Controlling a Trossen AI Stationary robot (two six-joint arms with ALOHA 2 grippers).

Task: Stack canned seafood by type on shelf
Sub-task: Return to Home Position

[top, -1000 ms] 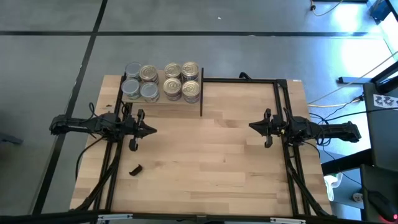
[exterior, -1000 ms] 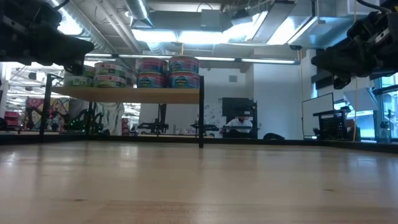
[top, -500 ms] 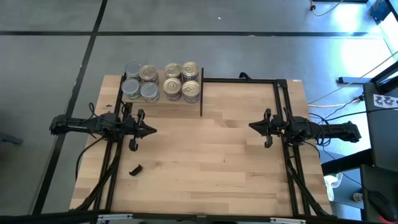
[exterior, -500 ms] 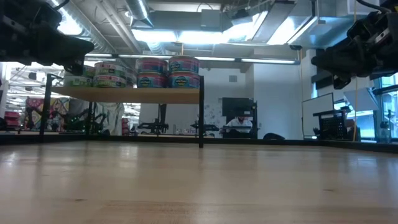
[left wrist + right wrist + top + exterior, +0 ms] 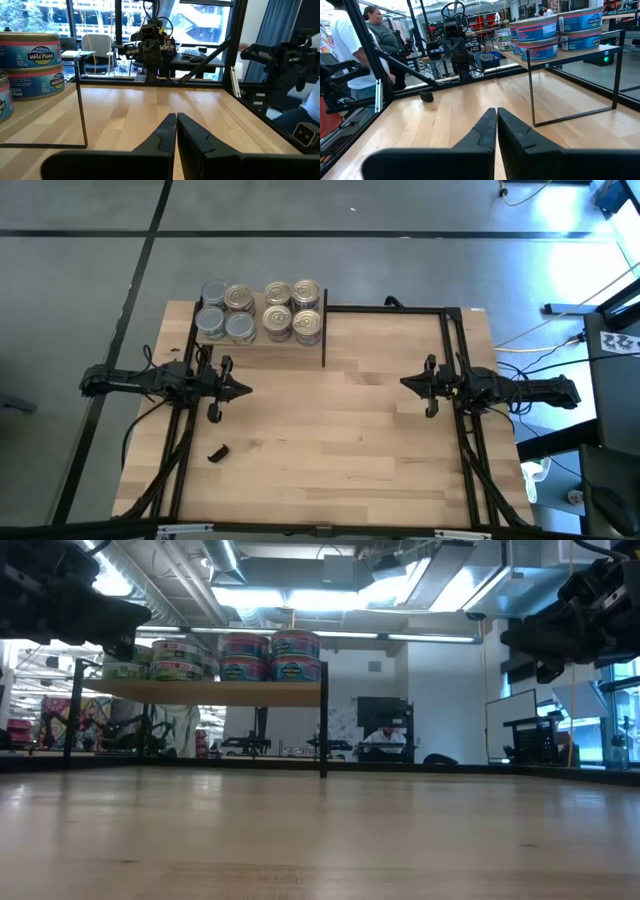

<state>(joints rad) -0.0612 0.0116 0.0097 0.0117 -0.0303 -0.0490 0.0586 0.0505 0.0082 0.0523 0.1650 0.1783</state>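
Note:
The tins [image 5: 260,312] stand in two-high stacks on the shelf [image 5: 258,340], a light wood board on thin black legs at the table's far left; silver-topped ones on its left, gold-topped on its right. The low view shows the stacks [image 5: 225,656] on the raised board [image 5: 200,692]. My left gripper [image 5: 248,390] hovers shut over the table's left side, near the shelf's near edge, fingers level and pointing right. My right gripper [image 5: 404,383] hovers shut over the right side, pointing left. Both wrist views show shut fingers, left [image 5: 176,120] and right [image 5: 496,114].
A small dark object [image 5: 216,452] lies on the table near the left front. A black metal frame [image 5: 445,330] runs along the far and right edges. People [image 5: 375,30] stand beyond the table's front side. Bare wood [image 5: 330,430] spans the middle.

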